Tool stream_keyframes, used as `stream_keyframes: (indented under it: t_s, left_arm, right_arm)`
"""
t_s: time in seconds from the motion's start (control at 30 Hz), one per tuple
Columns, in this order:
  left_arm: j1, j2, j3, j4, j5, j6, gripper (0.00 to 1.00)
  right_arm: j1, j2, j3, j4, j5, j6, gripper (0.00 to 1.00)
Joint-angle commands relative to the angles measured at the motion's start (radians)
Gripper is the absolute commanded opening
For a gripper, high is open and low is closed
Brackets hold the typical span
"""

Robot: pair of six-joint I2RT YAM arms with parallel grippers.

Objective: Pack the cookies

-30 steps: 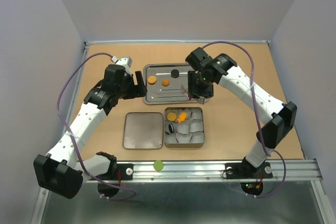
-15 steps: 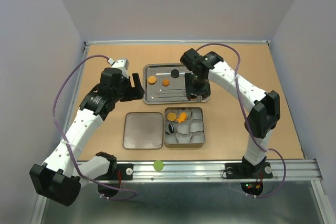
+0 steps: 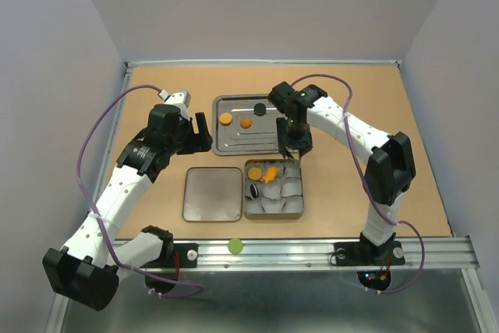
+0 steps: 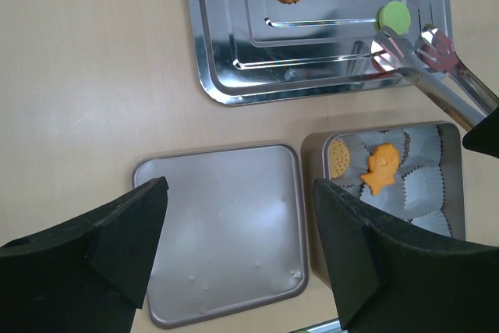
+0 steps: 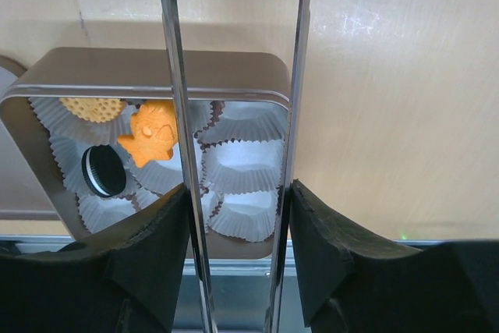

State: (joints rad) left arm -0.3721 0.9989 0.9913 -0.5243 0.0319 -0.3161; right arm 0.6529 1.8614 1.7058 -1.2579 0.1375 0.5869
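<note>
A steel tray (image 3: pixel 234 139) holds two orange cookies (image 3: pixel 225 118) (image 3: pixel 245 123) and a black cookie (image 3: pixel 259 108). In the left wrist view a green cookie (image 4: pixel 394 15) lies at the tray's right end. My right gripper (image 3: pixel 292 142) is shut on metal tongs (image 5: pixel 175 115). The tongs' tips (image 4: pixel 405 48) are apart and empty, just below the green cookie. The tin (image 3: pixel 299 207) of white paper cups holds a round orange cookie (image 5: pixel 92 108), an orange fish-shaped cookie (image 5: pixel 152 134) and a black cookie (image 5: pixel 101 171). My left gripper (image 3: pixel 201 132) is open and empty above the tin's lid (image 4: pixel 218 232).
The lid (image 3: pixel 212 193) lies flat left of the tin. A green disc (image 3: pixel 235 246) sits on the metal rail at the table's near edge. Purple cables loop over both arms. Walls close in the table's left, far and right sides.
My right arm has drawn in and its wrist has turned, bringing the gripper nearer the tin's far edge. My left gripper has shifted slightly left. The cookies have not moved.
</note>
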Motion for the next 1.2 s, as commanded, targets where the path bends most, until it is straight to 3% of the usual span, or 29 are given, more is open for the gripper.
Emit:
stream_keyframes:
  t_s: [0.0, 0.33, 0.77, 0.93, 1.17]
  left_arm:
    - [-0.002, -0.009, 0.003, 0.009, -0.006, 0.017, 0.86]
    - [-0.004, -0.006, 0.000, 0.017, -0.003, 0.012, 0.86]
    - [-0.002, 0.040, 0.020, 0.046, 0.025, 0.003, 0.86]
    - [-0.002, 0.070, 0.021, 0.066, 0.048, 0.000, 0.86]
    - [-0.002, 0.116, 0.006, 0.095, 0.083, 0.006, 0.86]
  right_arm:
    - [-0.012, -0.024, -0.040, 0.057, -0.012, -0.002, 0.55]
    - [-0.012, -0.039, -0.054, 0.072, -0.033, 0.005, 0.40]
    - [-0.012, -0.149, 0.150, -0.077, 0.062, 0.007, 0.39]
    - [-0.013, -0.281, 0.069, -0.075, -0.019, 0.050, 0.39]
    - [-0.010, -0.543, -0.190, 0.034, -0.197, 0.087, 0.39]
